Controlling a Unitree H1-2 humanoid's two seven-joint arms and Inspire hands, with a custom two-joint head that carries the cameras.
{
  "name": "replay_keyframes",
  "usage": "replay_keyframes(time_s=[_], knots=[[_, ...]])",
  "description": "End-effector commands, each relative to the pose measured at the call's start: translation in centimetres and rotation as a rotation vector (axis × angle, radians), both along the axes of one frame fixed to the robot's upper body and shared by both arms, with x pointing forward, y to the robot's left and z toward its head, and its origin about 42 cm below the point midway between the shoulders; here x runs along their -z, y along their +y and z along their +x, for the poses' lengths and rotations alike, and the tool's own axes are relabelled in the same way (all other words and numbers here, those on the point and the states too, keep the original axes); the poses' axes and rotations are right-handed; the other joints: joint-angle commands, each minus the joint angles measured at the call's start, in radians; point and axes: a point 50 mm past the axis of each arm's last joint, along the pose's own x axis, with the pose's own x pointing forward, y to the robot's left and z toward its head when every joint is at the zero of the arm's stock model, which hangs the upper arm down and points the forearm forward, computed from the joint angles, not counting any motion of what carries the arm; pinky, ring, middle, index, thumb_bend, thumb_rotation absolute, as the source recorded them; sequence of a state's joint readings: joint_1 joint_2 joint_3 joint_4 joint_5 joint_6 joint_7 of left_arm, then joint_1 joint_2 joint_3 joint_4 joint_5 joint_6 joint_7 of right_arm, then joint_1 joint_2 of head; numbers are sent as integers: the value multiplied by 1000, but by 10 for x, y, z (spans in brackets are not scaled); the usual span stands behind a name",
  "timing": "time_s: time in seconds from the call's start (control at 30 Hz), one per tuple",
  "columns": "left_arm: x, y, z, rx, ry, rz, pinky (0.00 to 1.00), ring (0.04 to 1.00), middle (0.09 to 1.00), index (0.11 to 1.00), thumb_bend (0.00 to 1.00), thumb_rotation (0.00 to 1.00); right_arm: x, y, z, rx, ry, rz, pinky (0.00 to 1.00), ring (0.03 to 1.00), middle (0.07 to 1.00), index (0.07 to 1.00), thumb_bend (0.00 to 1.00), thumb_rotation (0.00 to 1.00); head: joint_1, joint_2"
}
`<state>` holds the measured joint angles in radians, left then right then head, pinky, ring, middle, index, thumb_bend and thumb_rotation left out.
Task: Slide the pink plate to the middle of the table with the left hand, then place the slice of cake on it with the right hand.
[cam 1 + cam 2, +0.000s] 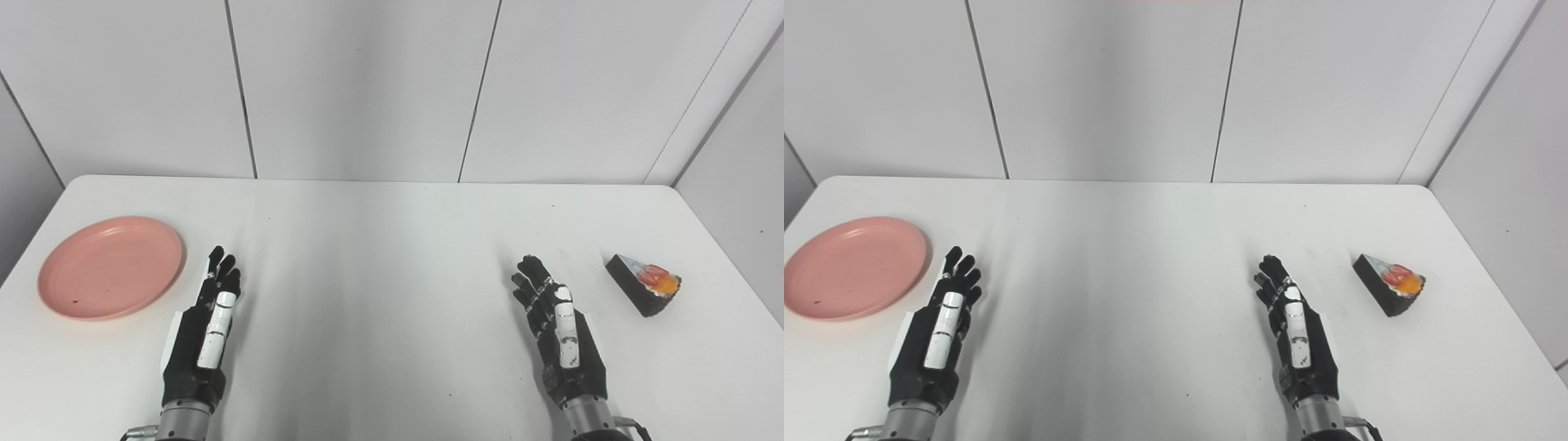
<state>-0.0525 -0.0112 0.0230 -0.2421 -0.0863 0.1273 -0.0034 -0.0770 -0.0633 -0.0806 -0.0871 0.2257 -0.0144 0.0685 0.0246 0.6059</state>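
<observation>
- Pink plate flat at far left of white table, well short of the middle; empty, unmoved by the look of it.
- Left hand just beside plate, not touching; fingers extended and apart, nothing held.
- From left hand, plate at about 10 o'clock; nearest rim close to fingertips.
- Middle of table at about 3 o'clock from plate: judged push direction rightward, across the left hand's present spot.
- Slice of cake at far right, point toward 10 o'clock, wide end toward 4.
- Right hand empty, fingers loosely spread; cake at about 2 o'clock, near, apart.
- Left nearer plate, right nearer cake.
</observation>
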Motion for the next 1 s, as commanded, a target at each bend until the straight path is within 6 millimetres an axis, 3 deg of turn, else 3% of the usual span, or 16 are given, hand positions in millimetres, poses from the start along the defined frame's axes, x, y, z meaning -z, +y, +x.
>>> replay_keyframes(time_s=[0.0,0.33,0.97], knots=[[-18,0,2,14,-78,-3,1000,991,1000,1000,713,834,-13,1,4,-7,-76,-4,982,945,942,924,836,951,0,-2],[-18,1,2,19,-80,9,1000,991,1000,1000,722,844,3,-6,9,-9,-83,-6,1000,982,1000,1000,819,999,0,-4],[-17,1,3,19,-78,14,1000,993,1000,1000,724,846,-6,0,5,-11,-88,-15,992,963,983,1000,833,985,-1,-7]])
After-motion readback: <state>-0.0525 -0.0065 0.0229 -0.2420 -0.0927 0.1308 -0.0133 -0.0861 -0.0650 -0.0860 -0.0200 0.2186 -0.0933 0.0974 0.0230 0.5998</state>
